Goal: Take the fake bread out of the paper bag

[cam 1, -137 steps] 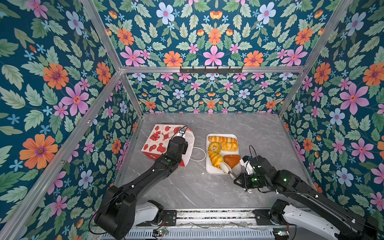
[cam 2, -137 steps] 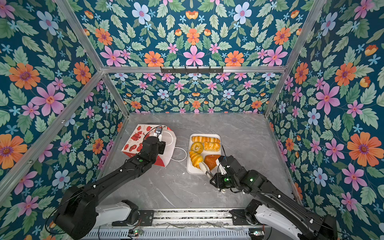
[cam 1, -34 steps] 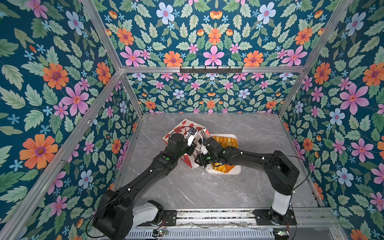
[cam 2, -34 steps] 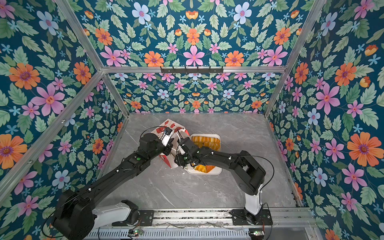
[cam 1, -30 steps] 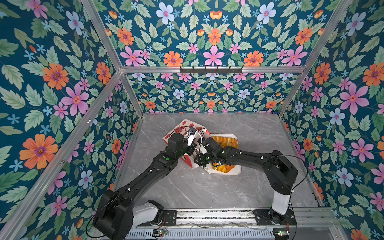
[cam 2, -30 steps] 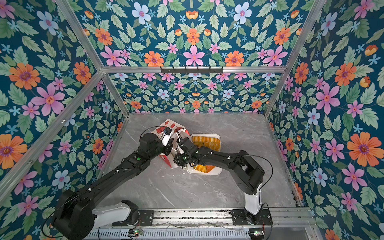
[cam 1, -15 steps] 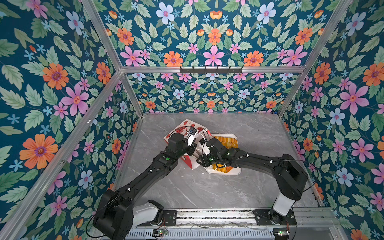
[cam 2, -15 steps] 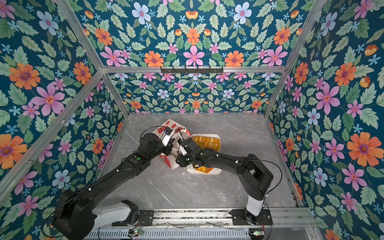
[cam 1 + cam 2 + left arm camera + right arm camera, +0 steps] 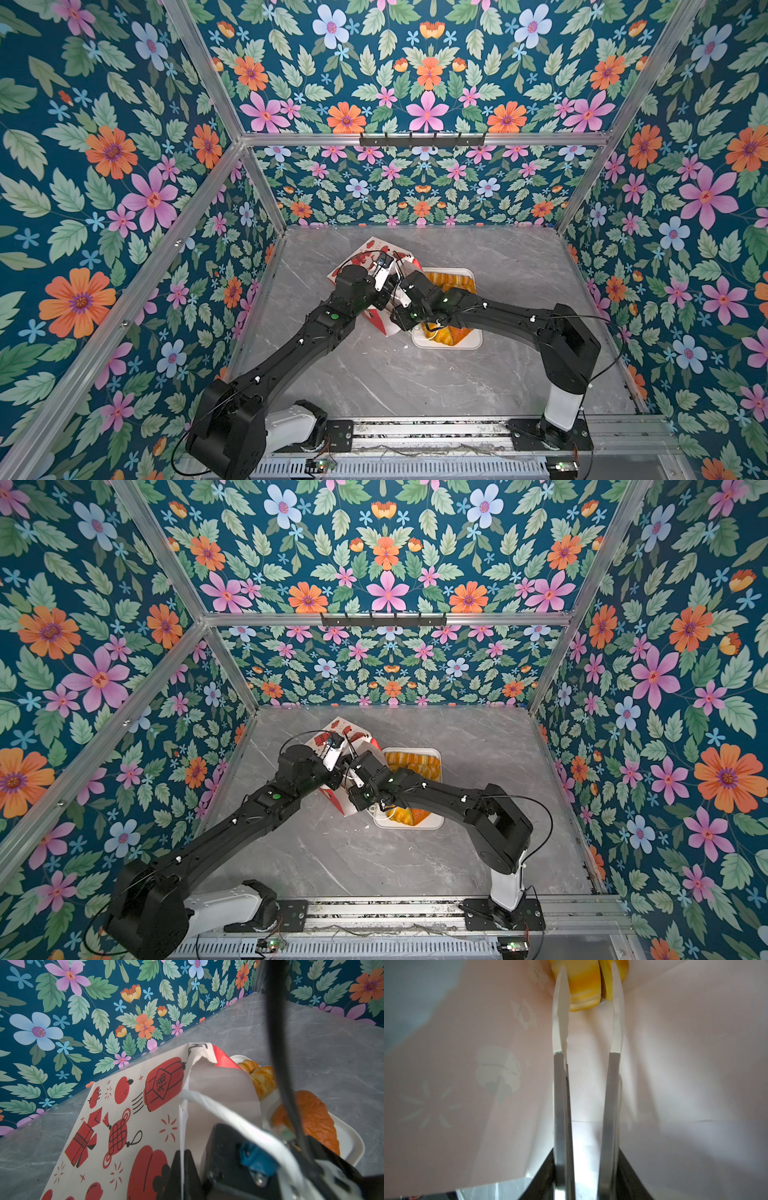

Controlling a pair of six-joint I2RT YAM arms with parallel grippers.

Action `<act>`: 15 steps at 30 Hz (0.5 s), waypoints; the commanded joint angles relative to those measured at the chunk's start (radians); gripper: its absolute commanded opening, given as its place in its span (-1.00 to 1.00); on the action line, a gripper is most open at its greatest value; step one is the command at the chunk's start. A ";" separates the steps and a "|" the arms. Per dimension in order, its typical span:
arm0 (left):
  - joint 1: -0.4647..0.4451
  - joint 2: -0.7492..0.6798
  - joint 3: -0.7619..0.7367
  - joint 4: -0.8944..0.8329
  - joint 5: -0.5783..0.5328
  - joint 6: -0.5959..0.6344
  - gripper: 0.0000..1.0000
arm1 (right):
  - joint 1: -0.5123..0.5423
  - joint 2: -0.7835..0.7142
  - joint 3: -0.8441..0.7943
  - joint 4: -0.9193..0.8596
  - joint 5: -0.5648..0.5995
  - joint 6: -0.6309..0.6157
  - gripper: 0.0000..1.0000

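The paper bag point(image 9: 365, 258) point(image 9: 337, 728), white with red prints, lies tilted at the table's middle left. My left gripper point(image 9: 182, 1156) is shut on the bag's mouth edge and holds it open. The right gripper point(image 9: 588, 978) reaches deep inside the bag, its long white fingers point(image 9: 560, 1001) part open on either side of a yellow striped piece of fake bread point(image 9: 583, 987). In both top views the bag and the wrists hide both grippers' fingertips. Other fake bread lies on the tray: a croissant point(image 9: 264, 1080) and an orange-brown piece point(image 9: 318, 1118).
A white rectangular tray point(image 9: 474, 341) point(image 9: 434, 821) point(image 9: 353, 1142) stands right beside the bag, partly under my right forearm. The bag's white cord handle point(image 9: 228, 1118) drapes over the right wrist. Flowered walls close in the grey marble table point(image 9: 374, 382).
The right gripper's fingers have spread further apart round the yellow bread inside the bag, and the right arm's elbow has swung outward. The left gripper still pinches the bag's edge.
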 commanded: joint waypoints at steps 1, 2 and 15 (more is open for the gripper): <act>-0.001 0.003 0.011 0.017 0.029 -0.004 -1.00 | 0.002 0.013 0.022 -0.022 0.045 -0.029 -0.21; -0.001 0.004 0.013 0.017 0.031 -0.006 -1.00 | 0.002 0.018 0.026 -0.024 0.047 -0.027 -0.21; -0.001 0.003 0.013 0.007 0.022 -0.006 -1.00 | 0.003 0.020 0.011 0.004 0.022 0.005 -0.22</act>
